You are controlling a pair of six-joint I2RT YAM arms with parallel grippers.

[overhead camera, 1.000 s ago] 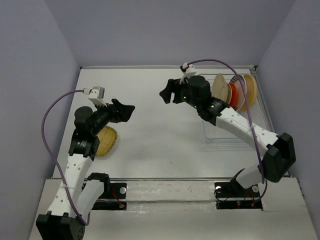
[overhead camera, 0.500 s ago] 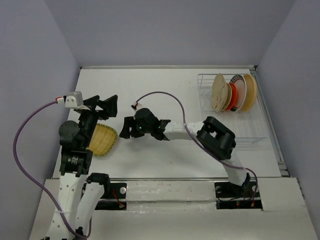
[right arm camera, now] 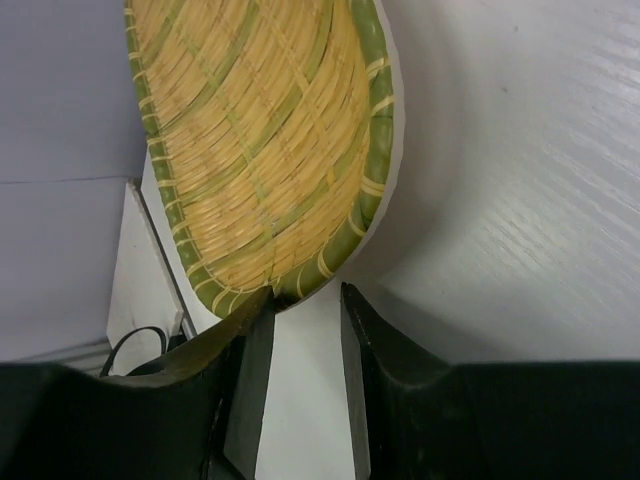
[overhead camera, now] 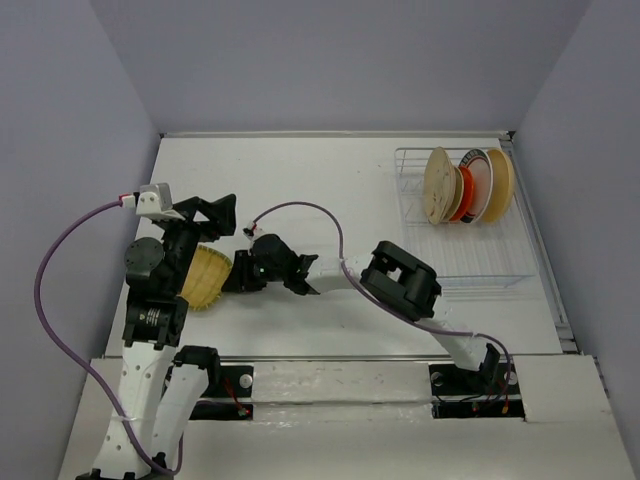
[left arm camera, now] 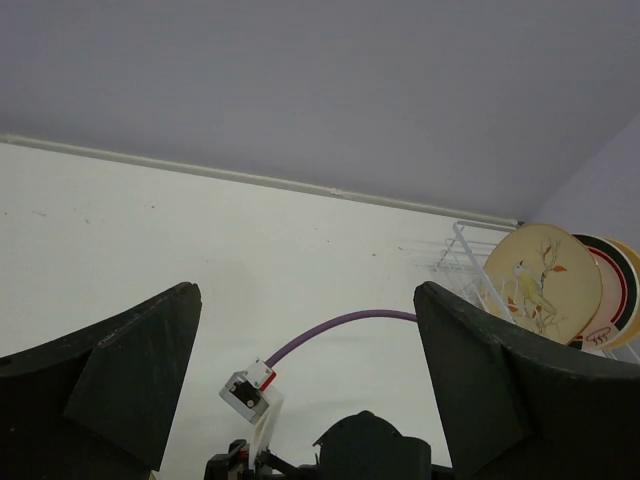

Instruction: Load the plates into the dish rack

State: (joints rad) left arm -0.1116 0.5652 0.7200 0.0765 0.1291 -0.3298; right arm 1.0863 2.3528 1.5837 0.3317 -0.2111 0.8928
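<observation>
Right gripper [right arm camera: 305, 293] down low, jaws a slit apart and empty at the rim of the yellow plate [right arm camera: 260, 130] on the table [overhead camera: 330, 190], far from the rack [overhead camera: 470, 268] (left gripper [left arm camera: 305, 300] gaping, idle), so push deeper over that rim before pinching.

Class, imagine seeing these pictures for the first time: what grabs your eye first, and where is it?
The yellow woven plate at the table's left, tipped up, with the right arm's fingers at its rim. Then the row of plates standing upright in the rack at the far right corner.
</observation>
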